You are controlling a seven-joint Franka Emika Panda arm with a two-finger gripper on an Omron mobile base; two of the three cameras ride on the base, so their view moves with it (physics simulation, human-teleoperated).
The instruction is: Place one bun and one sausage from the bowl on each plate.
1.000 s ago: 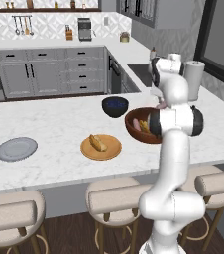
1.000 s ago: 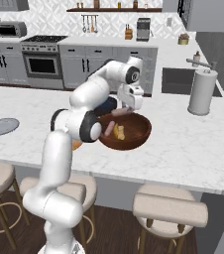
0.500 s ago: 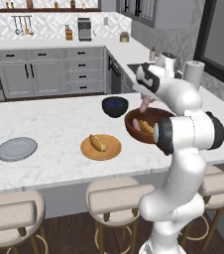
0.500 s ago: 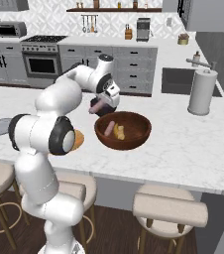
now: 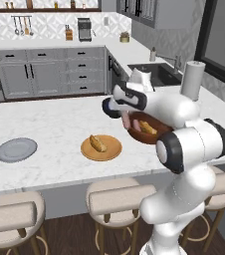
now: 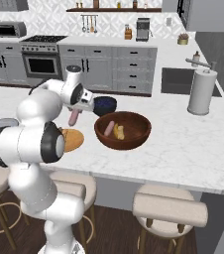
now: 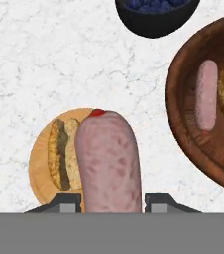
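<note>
One bun (image 7: 62, 154) already lies on the tan plate (image 7: 38, 168) left of the wooden bowl (image 7: 183, 64), where the gripper (image 7: 111, 201), jaws closed on a soft, likely slippery sausage (image 7: 109, 163) best pinched mid-length, hangs above that plate, a second sausage (image 7: 206, 94) waiting inside the bowl

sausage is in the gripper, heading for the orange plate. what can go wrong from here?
1. The gripper holds the pink sausage by one end, most of it hanging free; it may swing or slip.
2. The tan-orange wooden plate already carries a split bun; a drop onto it could roll off onto the white marble counter.
3. The pale grey plate lies bare, farther left, likely a longer reach.
</note>
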